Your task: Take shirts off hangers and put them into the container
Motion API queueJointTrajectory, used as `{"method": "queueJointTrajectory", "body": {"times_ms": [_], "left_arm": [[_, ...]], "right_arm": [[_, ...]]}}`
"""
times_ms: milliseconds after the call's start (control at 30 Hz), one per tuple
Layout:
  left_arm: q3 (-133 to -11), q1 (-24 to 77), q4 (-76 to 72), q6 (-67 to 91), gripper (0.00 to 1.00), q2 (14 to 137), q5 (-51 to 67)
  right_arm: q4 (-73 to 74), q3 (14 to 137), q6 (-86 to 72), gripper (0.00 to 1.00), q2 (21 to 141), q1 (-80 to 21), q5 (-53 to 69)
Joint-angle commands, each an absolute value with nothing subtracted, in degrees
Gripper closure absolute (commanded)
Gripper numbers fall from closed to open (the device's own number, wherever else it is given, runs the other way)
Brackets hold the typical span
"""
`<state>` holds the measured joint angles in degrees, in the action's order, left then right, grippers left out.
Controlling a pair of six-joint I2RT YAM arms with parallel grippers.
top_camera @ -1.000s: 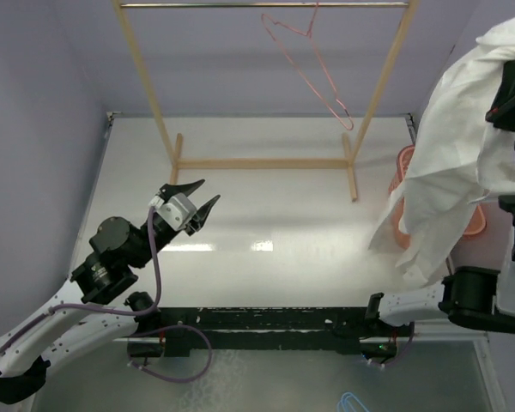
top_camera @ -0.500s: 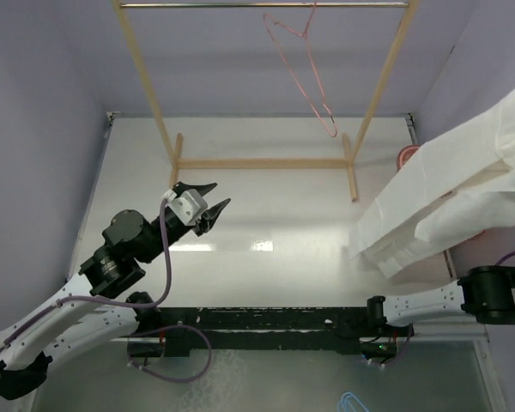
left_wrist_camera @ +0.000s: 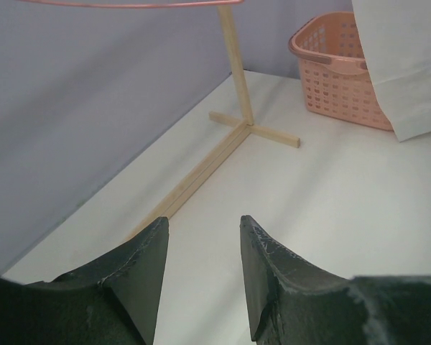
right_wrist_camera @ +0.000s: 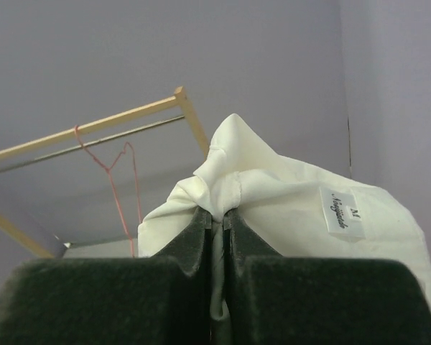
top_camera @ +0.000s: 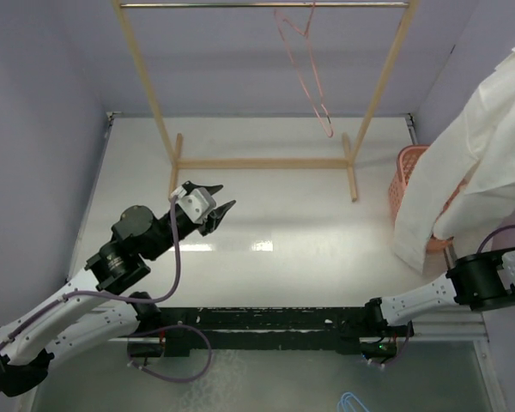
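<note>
The shirt [top_camera: 481, 146] hangs at the right edge of the overhead view, its lower part in front of the basket [top_camera: 402, 184]. The right gripper [right_wrist_camera: 215, 214] is clenched on its cloth. The hanger [top_camera: 313, 81] hangs on the rack [top_camera: 197, 5] at top centre. Left of centre, the left gripper [top_camera: 221, 196] has its jaws apart, grasping nothing.

The shirt [top_camera: 481, 154] hangs over the basket [top_camera: 403, 176]; the rack [top_camera: 262, 163] spans the table's [top_camera: 283, 223] far side.

Cannot see most of the basket [top_camera: 403, 176] behind the shirt [top_camera: 485, 137], cropped at 3 o'clock; cannot read the label [right_wrist_camera: 341, 213].
</note>
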<state>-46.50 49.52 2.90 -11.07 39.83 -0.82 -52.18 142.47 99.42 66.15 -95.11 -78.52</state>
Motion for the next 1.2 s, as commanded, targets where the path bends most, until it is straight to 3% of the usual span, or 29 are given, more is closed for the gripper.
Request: {"method": "queueJointTrajectory", "body": {"times_ms": [0, 67, 200, 233, 333, 433, 533, 767, 933, 1000, 1100, 1167], "left_arm": [[-48.68, 49.3, 1.11, -10.74, 0.52, 40.35, -0.71], [-48.65, 49.26, 1.23, -10.87, 0.52, 40.65, -0.63], [-48.78, 49.26, 1.17, -10.89, 0.52, 41.11, -0.62], [-48.78, 49.3, 1.15, -10.88, 0.52, 41.14, -0.51], [-48.77, 49.28, 1.2, -10.87, 0.52, 41.5, -0.16], [-48.81, 49.22, 1.04, -10.67, 0.52, 41.85, 0.19], [-48.91, 49.3, 1.35, -10.62, 0.52, 41.94, 0.61], [-48.85, 49.27, 1.45, -10.95, 0.52, 41.92, 0.0], [-48.76, 49.27, 1.43, -10.95, 0.52, 42.18, 0.0], [-48.7, 49.3, 1.31, -11.03, 0.52, 42.39, 0.09], [-48.73, 49.3, 1.32, -11.02, 0.52, 42.83, 0.13], [-48.71, 49.31, 1.23, -11.14, 0.52, 43.12, 0.09]], "right_arm": [[-54.65, 136.39, 102.65, 1.0, 69.86, -95.36, -78.54], [-48.71, 134.36, 96.38, 1.0, 69.37, -95.44, -82.45], [-10.52, 130.62, 61.51, 1.0, 65.61, -96.17, -87.44], [-6.79, 129.18, 58.21, 1.0, 65.0, -97.22, -89.7], [-19.35, 120.66, 65.57, 1.0, 62.24, -100.25, -97.37], [-5.1, 118.98, 51.68, 1.0, 58.64, -100.03, -99.13], [-6.39, 114.61, 49.74, 1.0, 55.53, -100.2, -98.98], [-31.37, 100.04, 64.79, 1.0, 53.2, -106.85, -98.88], [-46.25, 90.82, 69.8, 1.0, 49.36, -119.48, -97.92], [-42.68, 87.29, 63.19, 1.0, 45.83, -126.28, -97.1], [-7.86, 90.19, 32.77, 1.0, 39.69, -131.82, -99.0], [-5.14, 89.0, 29.34, 1.0, 36.49, -131.91, -99.14]]}}
